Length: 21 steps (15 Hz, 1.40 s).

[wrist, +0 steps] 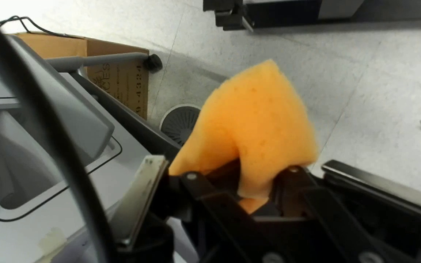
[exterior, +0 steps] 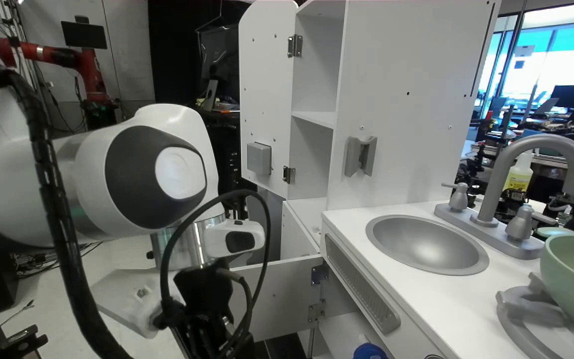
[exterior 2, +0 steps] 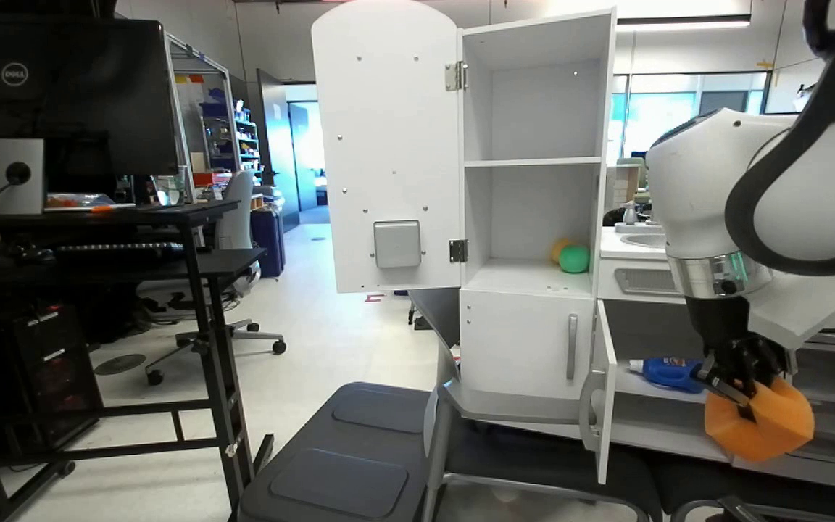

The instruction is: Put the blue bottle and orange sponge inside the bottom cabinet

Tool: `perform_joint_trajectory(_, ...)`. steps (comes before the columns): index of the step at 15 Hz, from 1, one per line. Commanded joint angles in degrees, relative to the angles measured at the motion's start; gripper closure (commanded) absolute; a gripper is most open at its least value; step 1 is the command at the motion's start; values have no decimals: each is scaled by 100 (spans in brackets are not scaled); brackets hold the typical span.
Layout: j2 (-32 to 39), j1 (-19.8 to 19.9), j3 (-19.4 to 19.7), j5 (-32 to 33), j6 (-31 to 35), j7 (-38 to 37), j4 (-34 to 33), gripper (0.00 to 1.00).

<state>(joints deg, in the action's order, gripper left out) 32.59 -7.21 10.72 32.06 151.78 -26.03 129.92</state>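
The tool (wrist: 243, 175) clamped on the orange sponge (wrist: 261, 120), in front of the bottom cabinet (exterior 2: 635, 330).
Left to right in an exterior view: the swung-out upper door (exterior 2: 392, 152), above and well left of the tool; the lower door (exterior 2: 605, 399), also swung out, nearer; the blue bottle (exterior 2: 670, 373), lying in the bottom cabinet, behind and left of the tool, white cap (exterior 2: 636, 365) leftward; and the orange sponge, below the tool, bent where the fingers (wrist: 300, 182) pinch it.
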Motion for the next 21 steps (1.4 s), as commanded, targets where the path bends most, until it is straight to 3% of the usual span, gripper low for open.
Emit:
perform_joint_trajectory(1, 452, -492, 779, 34, 894, -911, -217, 98)
perform_joint_trajectory(5, 1202, -1280, 1739, -289, 1864, -1932, -583, 98)
perform_joint_trajectory(9, 2007, -2069, 2475, -1269, 2506, -2410, -887, 98)
perform_joint_trajectory(16, 3421, -2792, 2872, -3568, 3277, -2256, -1408, 98)
perform_joint_trajectory(21, 4080, -2813, 2964, -4670, 3372, -2149, -2074, 98)
